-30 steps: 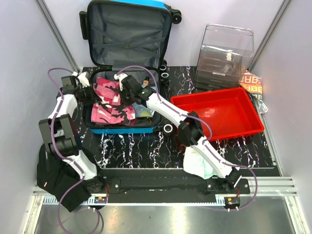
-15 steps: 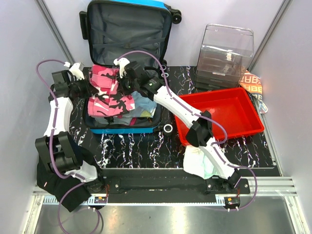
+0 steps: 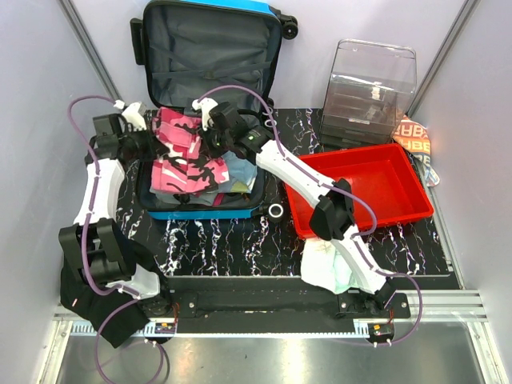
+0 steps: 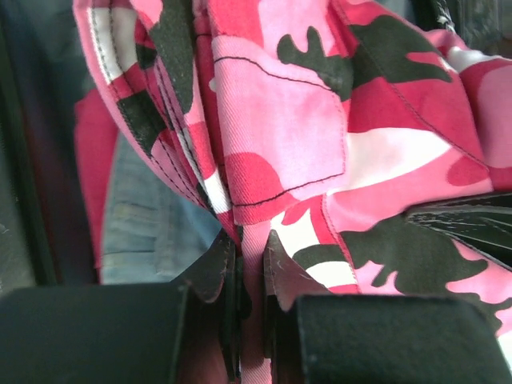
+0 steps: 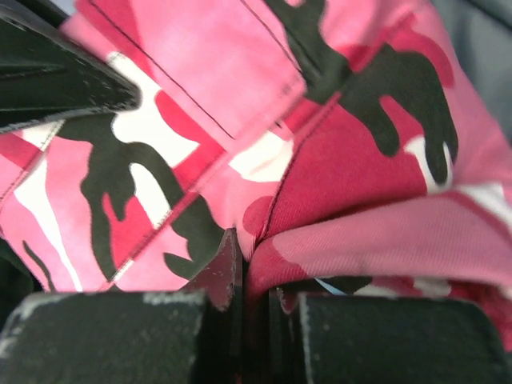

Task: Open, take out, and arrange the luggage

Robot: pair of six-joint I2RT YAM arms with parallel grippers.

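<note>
Luggage (image 3: 204, 214) open, long axis left-right, wheels (image 3: 276, 210) right, lid (image 3: 212, 56) upright behind

The view is filled by pink camouflage cloth (image 5: 240, 96), patterned in black, white and red. A fold of it is pinched between the nearly closed fingers of the gripper (image 5: 254, 260) at the bottom edge. A black pointed part (image 5: 56, 80) is seen upper left, against the cloth.
</note>
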